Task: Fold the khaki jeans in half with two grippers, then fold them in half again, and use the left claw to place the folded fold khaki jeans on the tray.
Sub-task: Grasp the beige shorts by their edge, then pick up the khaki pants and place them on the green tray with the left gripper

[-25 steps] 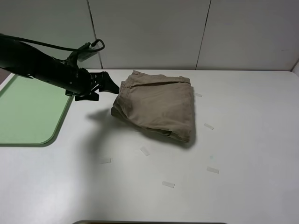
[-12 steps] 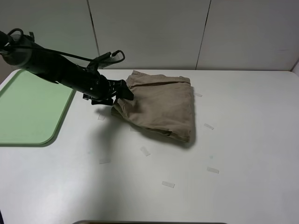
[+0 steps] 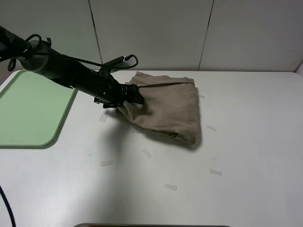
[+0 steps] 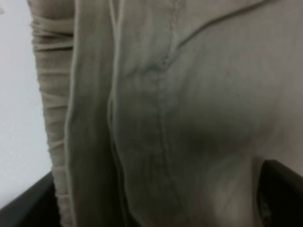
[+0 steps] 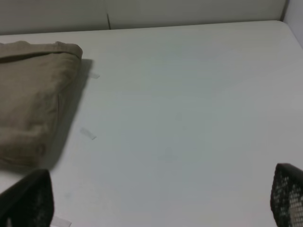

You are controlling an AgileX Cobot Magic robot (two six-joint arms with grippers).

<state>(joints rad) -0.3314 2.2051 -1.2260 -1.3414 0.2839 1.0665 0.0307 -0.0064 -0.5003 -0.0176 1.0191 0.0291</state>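
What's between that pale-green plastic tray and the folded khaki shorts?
High view: white tabletop with one small tape strip; the black left arm stretches above it, its gripper at the khaki shorts' edge.

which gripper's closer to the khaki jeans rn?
Left. The left gripper is at the khaki jeans' edge, jaws open with fabric between them. The right gripper is outside the exterior high view; its wrist view shows the jeans some way off across the table.
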